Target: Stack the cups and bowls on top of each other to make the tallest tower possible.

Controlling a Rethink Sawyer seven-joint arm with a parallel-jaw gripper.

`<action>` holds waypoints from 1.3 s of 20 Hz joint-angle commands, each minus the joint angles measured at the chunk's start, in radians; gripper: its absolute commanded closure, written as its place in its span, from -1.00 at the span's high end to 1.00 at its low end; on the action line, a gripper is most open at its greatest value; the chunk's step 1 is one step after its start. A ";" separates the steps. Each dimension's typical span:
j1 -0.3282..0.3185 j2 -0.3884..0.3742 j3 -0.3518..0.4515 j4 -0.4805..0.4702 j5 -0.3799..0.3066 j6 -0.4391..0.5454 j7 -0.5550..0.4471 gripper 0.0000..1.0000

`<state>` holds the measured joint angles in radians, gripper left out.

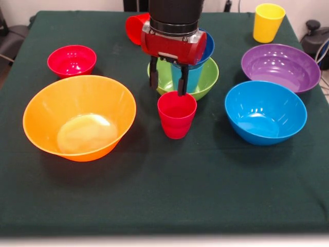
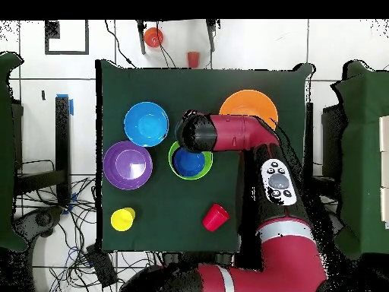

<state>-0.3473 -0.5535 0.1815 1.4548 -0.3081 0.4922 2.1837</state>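
A red cup (image 1: 177, 114) stands upright in mid-table. My gripper (image 1: 168, 87) hangs open just above and behind its far rim, holding nothing. Behind it, the green bowl (image 1: 205, 82) (image 2: 173, 169) holds a light blue cup (image 1: 191, 77) with the small dark blue bowl (image 1: 208, 47) (image 2: 190, 162) on top. From overhead, my gripper (image 2: 194, 134) hides the upright red cup. A second red cup (image 1: 134, 28) (image 2: 215, 217) lies on its side. The yellow cup (image 1: 268, 22) (image 2: 122, 219) stands in a corner.
The big orange bowl (image 1: 77, 121) (image 2: 248, 105) and small red bowl (image 1: 72, 60) lie on one side of the cloth-covered table. The purple bowl (image 1: 280, 67) (image 2: 128, 164) and blue bowl (image 1: 264, 112) (image 2: 146, 123) lie on the other.
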 commanded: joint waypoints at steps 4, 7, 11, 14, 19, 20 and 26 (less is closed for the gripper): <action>-0.058 -0.030 0.102 0.028 -0.107 0.111 -0.264 1.00; -0.061 -0.032 0.108 0.030 -0.120 0.110 -0.256 1.00; -0.069 -0.033 0.116 0.029 -0.128 0.118 -0.251 1.00; -0.073 -0.034 0.122 0.030 -0.133 0.123 -0.245 1.00; -0.076 -0.026 0.127 0.024 -0.138 0.113 -0.233 1.00; -0.075 -0.026 0.126 0.023 -0.138 0.115 -0.231 1.00; -0.060 -0.028 0.120 0.021 -0.124 0.116 -0.191 1.00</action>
<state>-0.4241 -0.6124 0.2142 1.4553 -0.3684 0.4924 2.1837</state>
